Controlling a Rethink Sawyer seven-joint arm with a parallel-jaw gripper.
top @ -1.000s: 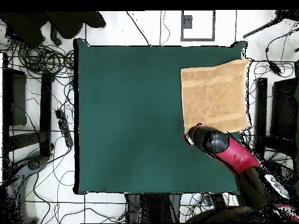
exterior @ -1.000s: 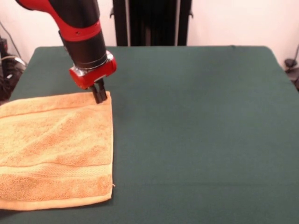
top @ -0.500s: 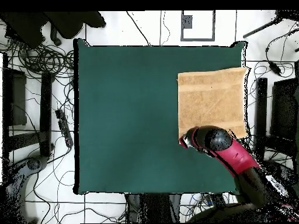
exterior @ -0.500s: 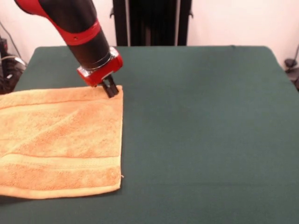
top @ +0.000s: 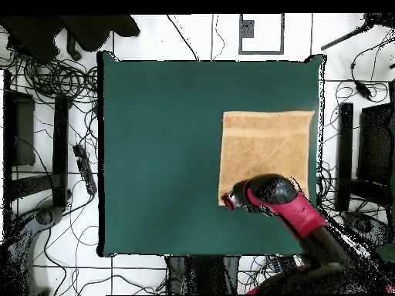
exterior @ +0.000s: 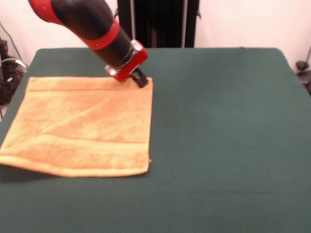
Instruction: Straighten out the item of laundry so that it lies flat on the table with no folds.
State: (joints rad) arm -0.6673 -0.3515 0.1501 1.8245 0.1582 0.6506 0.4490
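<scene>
Gripper (exterior: 141,81) at towel's (exterior: 87,126) far-right corner in front view, fingers pressed together pinching that corner. Towel spread flat on green table (exterior: 223,126), rest of it lying left and nearer the camera than the gripper.

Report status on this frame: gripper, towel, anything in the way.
Gripper down at towel corner, looks shut on it. Towel spread open on the table, a faint diagonal crease showing, fully on the cloth. Nothing in the way.
</scene>
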